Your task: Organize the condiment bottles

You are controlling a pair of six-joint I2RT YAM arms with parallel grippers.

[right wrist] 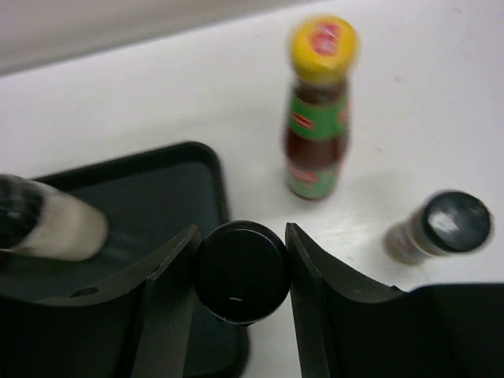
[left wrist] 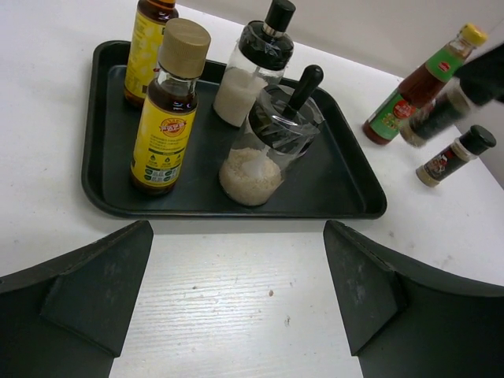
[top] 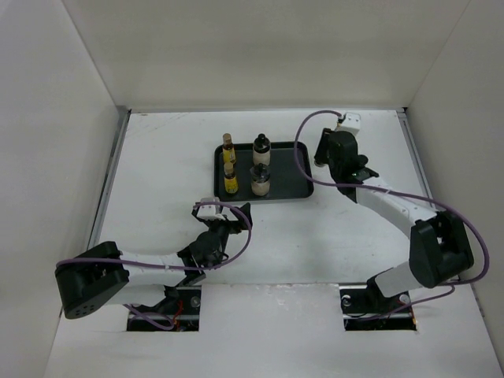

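Note:
A black tray holds two slim yellow-labelled bottles and two stubby pale black-capped bottles. My right gripper is shut on the black cap of a dark jar, held over the tray's right rim. This jar shows blurred in the left wrist view. The red bottle with green neck and the second dark jar stand on the table right of the tray. My left gripper is open and empty, just in front of the tray's near rim.
White walls enclose the table on the left, back and right. In the top view my right arm reaches over the table right of the tray and hides the bottles standing there. My left arm lies low in front of the tray.

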